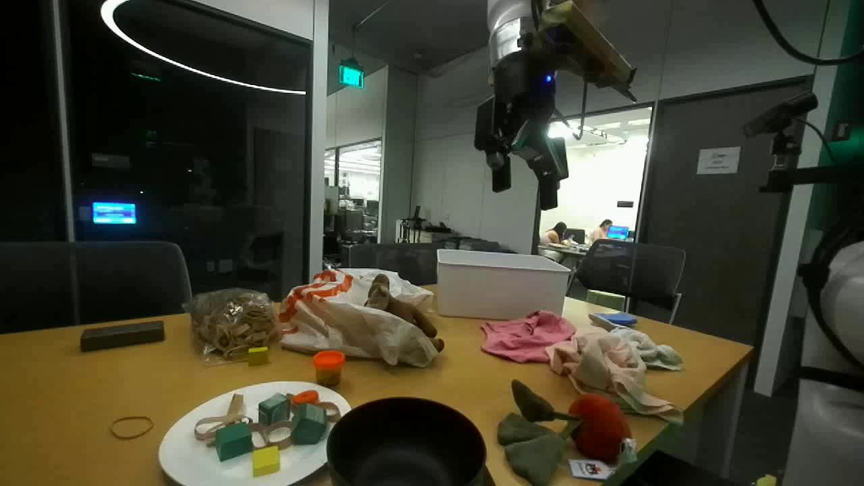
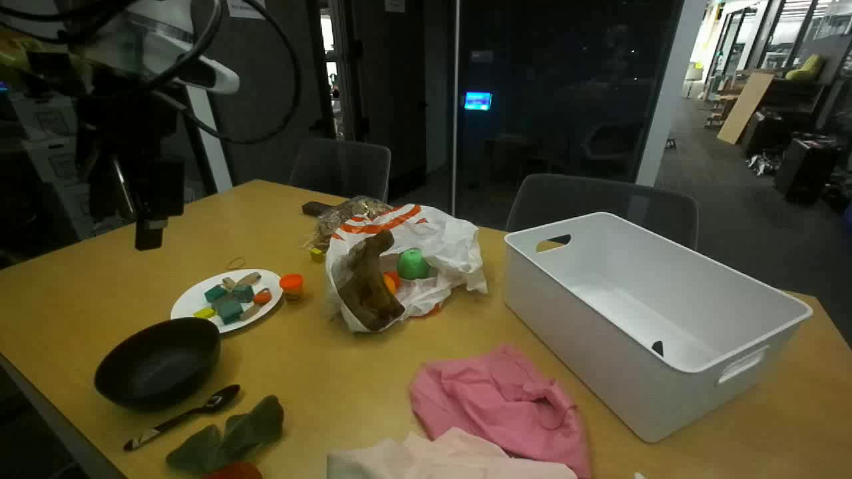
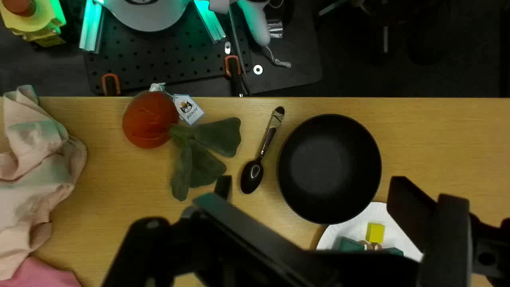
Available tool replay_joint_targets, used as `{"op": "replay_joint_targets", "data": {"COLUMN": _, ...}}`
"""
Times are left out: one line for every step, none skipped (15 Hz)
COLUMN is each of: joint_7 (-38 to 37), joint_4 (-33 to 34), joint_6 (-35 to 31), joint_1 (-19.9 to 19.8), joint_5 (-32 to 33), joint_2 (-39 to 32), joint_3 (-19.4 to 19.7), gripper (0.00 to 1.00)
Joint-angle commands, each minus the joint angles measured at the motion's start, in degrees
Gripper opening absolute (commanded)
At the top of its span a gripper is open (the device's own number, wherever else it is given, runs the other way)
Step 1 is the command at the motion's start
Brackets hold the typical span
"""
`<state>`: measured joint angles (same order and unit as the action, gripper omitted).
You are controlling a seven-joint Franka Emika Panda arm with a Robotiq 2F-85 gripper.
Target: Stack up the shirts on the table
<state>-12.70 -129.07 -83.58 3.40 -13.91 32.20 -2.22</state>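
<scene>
Stacking is judged wholly outstanding: at right in an exterior view, the pink shirt and peach shirt are seen crumpled, edges touching, and the gripper (spread, nothing grasped) is held well clear.

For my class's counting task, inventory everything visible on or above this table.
Bin: 1, white, on table
Shirts: apparently 3, pink, peach, greenish, near bin
Flat item: 1, blue, near shirts
Carrier bag: 1, white, near bin
Contents: several, brown, green, orange, at bag's mouth
Bundle: 1, tan, beside bag
Bar: 1, dark, near bundle
Bowl: 1, black, on table
Plate: 1, white, beside bowl
Blocks: 3, teal, on plate
Cubes: 2, yellow, on plate, by bundle
Lid: 1, orange, on plate
Loops: several, tan, on and beside plate
Tub: 1, orange-lidded, beside plate
Spoon: 1, dark, beside bowl
Plush: 1, red, green, near spoon
Arm: 1, pale, overhead
Fingers: 2, black, above table
</scene>
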Motion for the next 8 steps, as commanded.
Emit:
{"op": "replay_joint_targets", "data": {"joint_7": 0.50, "joint_4": 0.32, "joint_6": 0.26, "joint_1": -1.29, "joint_5": -0.38, "joint_2": -0.03, "joint_3": -0.95, "gripper": 1.00}}
{"op": "replay_joint_targets", "data": {"joint_7": 0.50, "joint_4": 0.51, "joint_6": 0.26, "joint_1": -1.29, "joint_5": -0.38, "joint_2": 0.00, "joint_3": -0.95, "gripper": 1.00}}
{"op": "replay_joint_targets", "data": {"joint_7": 0.51, "joint_4": 0.59, "joint_6": 0.27, "joint_1": -1.29, "joint_5": -0.38, "joint_2": 0.12, "joint_3": -0.95, "gripper": 1.00}}
{"op": "replay_joint_targets", "data": {"joint_7": 0.51, "joint_4": 0.60, "joint_6": 0.27, "joint_1": -1.30, "joint_5": -0.39, "joint_2": 0.23, "joint_3": -0.95, "gripper": 1.00}}
{"op": "replay_joint_targets", "data": {"joint_7": 0.62, "joint_4": 0.08, "joint_6": -0.82, "joint_1": -1.39, "joint_5": 0.47, "joint_2": 0.35, "joint_3": -1.31, "gripper": 1.00}}
{"op": "replay_joint_targets", "data": {"joint_7": 0.81, "joint_4": -0.16, "joint_6": -0.65, "joint_1": -1.57, "joint_5": 1.15, "joint_2": -0.74, "joint_3": -1.35, "gripper": 1.00}}
{"op": "replay_joint_targets", "data": {"joint_7": -0.11, "joint_4": -0.61, "joint_6": -1.47, "joint_1": -2.34, "joint_5": 1.73, "joint_2": -1.90, "joint_3": -1.37, "gripper": 1.00}}
{"op": "replay_joint_targets", "data": {"joint_7": -1.79, "joint_4": -1.49, "joint_6": -3.46, "joint_1": -3.78, "joint_5": 2.51, "joint_2": -3.25, "joint_3": -1.07, "gripper": 1.00}}
